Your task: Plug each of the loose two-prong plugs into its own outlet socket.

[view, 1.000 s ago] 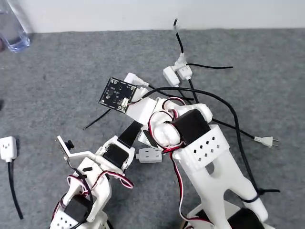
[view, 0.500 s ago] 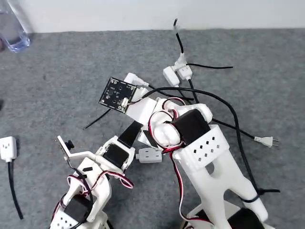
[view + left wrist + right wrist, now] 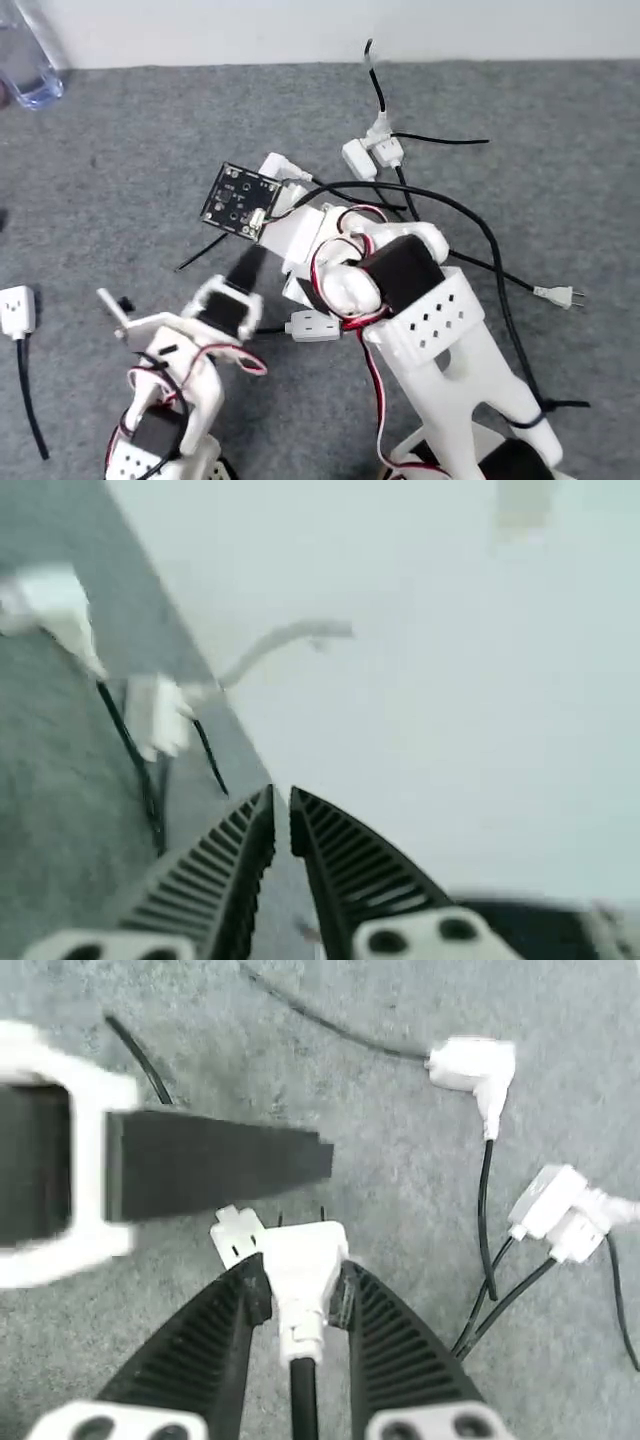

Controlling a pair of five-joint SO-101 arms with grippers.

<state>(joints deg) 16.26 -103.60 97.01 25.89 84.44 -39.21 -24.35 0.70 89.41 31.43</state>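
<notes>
right claw (image 3: 299, 1278) clamped on white plug (image 3: 301, 1248) (2 prongs out); left claw (image 3: 281, 800) nearly together

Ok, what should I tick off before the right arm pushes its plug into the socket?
1. Right gripper clamps the white two-prong plug: ok.
2. Prongs lined up with the outlet socket: not ok, it lies to one side.
3. Left gripper empty: ok.
4. Path ahead free: not ok, its finger crosses just beyond the prongs.
5. Plug's cord free of snags: cannot tell.
</notes>
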